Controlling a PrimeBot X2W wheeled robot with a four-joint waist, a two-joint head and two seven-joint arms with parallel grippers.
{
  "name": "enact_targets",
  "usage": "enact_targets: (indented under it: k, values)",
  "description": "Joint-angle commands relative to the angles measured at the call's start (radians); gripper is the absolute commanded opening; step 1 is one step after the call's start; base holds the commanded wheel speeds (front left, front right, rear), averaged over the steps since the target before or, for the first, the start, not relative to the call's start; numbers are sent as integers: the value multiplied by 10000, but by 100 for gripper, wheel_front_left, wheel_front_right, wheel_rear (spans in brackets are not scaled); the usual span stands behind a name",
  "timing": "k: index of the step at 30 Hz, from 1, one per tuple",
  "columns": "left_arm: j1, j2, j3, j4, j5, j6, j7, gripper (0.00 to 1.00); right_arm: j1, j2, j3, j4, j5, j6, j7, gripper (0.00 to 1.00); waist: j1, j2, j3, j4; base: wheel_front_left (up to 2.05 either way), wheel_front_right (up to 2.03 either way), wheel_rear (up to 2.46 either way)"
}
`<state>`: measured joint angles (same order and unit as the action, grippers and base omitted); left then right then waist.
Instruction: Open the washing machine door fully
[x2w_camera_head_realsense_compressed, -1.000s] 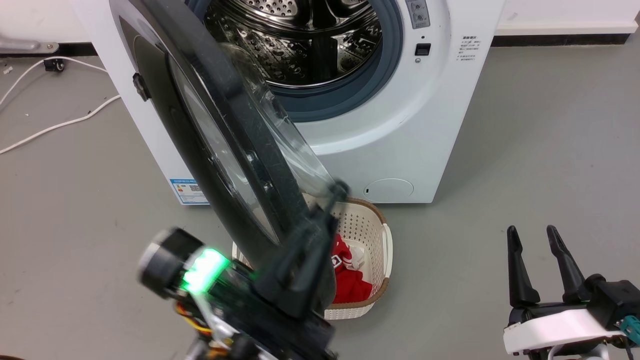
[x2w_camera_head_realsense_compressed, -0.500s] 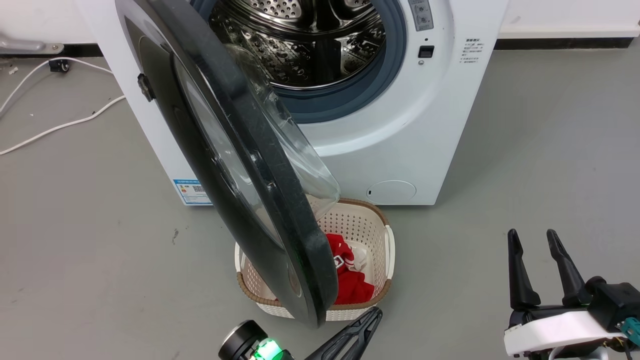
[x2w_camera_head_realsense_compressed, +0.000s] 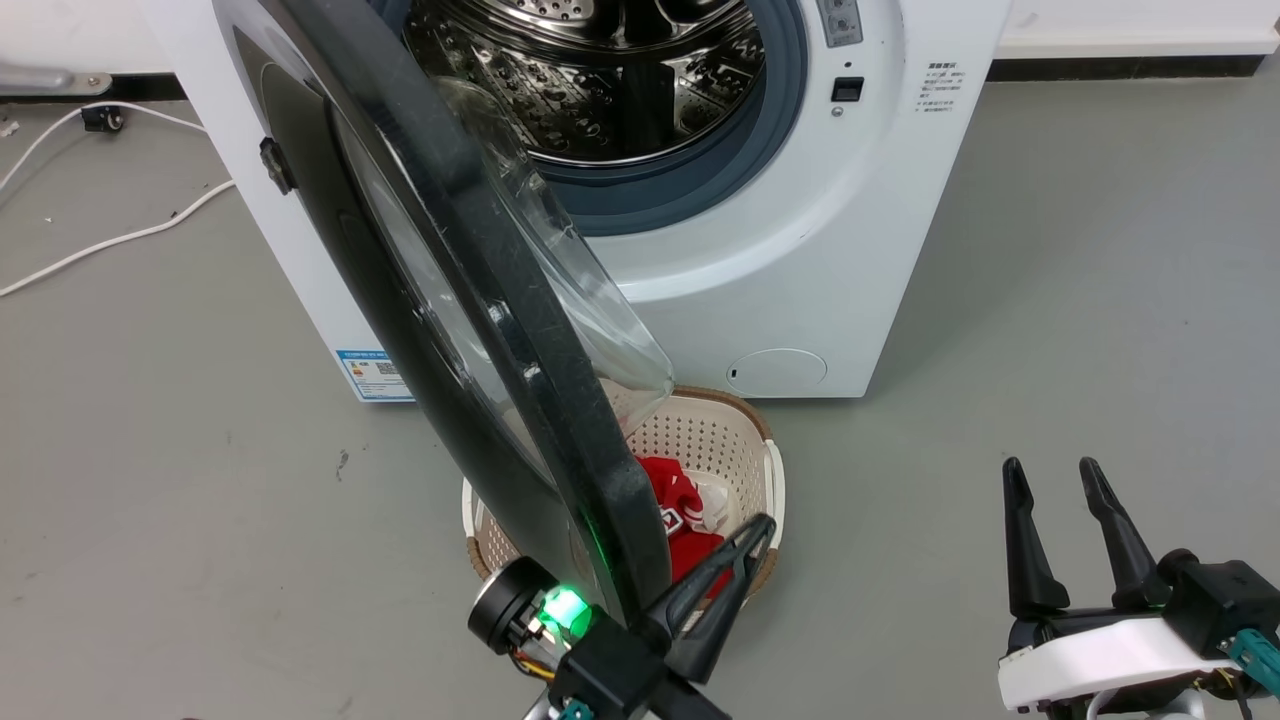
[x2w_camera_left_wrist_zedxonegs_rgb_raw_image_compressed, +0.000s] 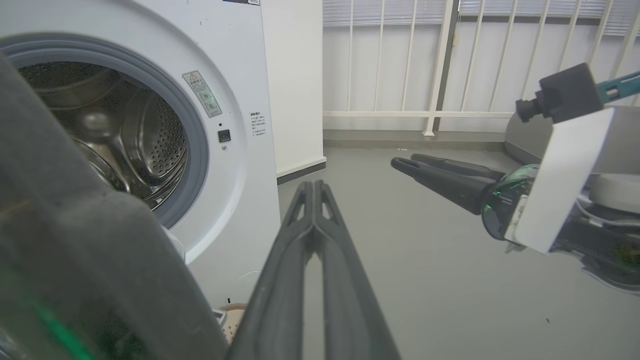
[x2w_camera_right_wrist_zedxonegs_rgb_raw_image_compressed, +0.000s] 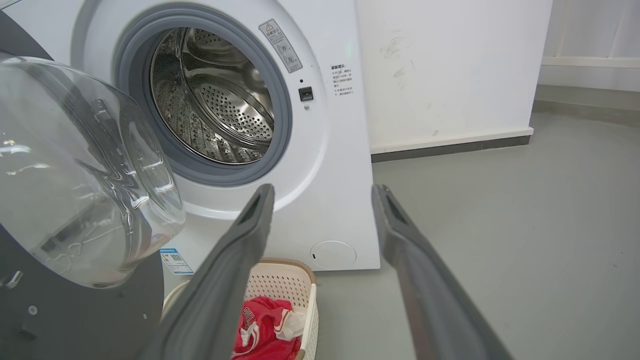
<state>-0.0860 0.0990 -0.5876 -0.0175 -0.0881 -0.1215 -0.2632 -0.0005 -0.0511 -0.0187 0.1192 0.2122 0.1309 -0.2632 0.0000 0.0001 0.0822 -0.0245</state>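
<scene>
The washing machine door (x2w_camera_head_realsense_compressed: 500, 300) is a glossy black disc with a clear glass bowl (x2w_camera_right_wrist_zedxonegs_rgb_raw_image_compressed: 75, 175). It stands swung out from the white machine (x2w_camera_head_realsense_compressed: 850, 250), its edge towards me and the steel drum (x2w_camera_head_realsense_compressed: 600, 80) exposed. My left gripper (x2w_camera_head_realsense_compressed: 762, 525) is shut on nothing, low beside the inner side of the door's bottom rim (x2w_camera_left_wrist_zedxonegs_rgb_raw_image_compressed: 75, 240), and points up and right over the basket. Whether it touches the rim I cannot tell. In the left wrist view its fingers (x2w_camera_left_wrist_zedxonegs_rgb_raw_image_compressed: 312, 185) lie pressed together. My right gripper (x2w_camera_head_realsense_compressed: 1050, 470) stands open at the lower right, away from the door.
A cream laundry basket (x2w_camera_head_realsense_compressed: 770, 480) holding a red garment (x2w_camera_head_realsense_compressed: 680, 500) sits on the grey floor under the door, in front of the machine. White cables (x2w_camera_head_realsense_compressed: 100, 240) trail on the floor at the left. A white railing (x2w_camera_left_wrist_zedxonegs_rgb_raw_image_compressed: 440, 75) stands behind the right arm.
One second ago my left gripper was up against the door's inner rim. It dropped to the bottom edge of the view and now sits beside the door's lower rim. The door's angle looks about the same.
</scene>
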Motion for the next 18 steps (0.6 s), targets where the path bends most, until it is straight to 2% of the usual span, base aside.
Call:
enact_targets:
  k: [1, 5, 13, 18]
  values:
    - [-161, -67, 76, 119, 65, 79, -23, 0, -89, 18, 12, 20, 66, -3, -14, 100, 0, -1, 9, -14, 0, 0, 0]
    - [-377, -246, 249, 430, 15, 278, -23, 0, -122, 18, 30, 80, 118, -3, -15, 100, 0, -1, 43, -45, 0, 0, 0]
    - [-258, -346, 758, 534, 37, 972, -23, 0, -162, 18, 78, 244, 283, -3, -16, 100, 0, -1, 57, -69, 0, 0, 0]
    - [-18, -361, 930, 390, 89, 1152, -21, 0, -149, 18, 142, 355, 355, -3, -17, 100, 0, -1, 17, -15, 0, 0, 0]
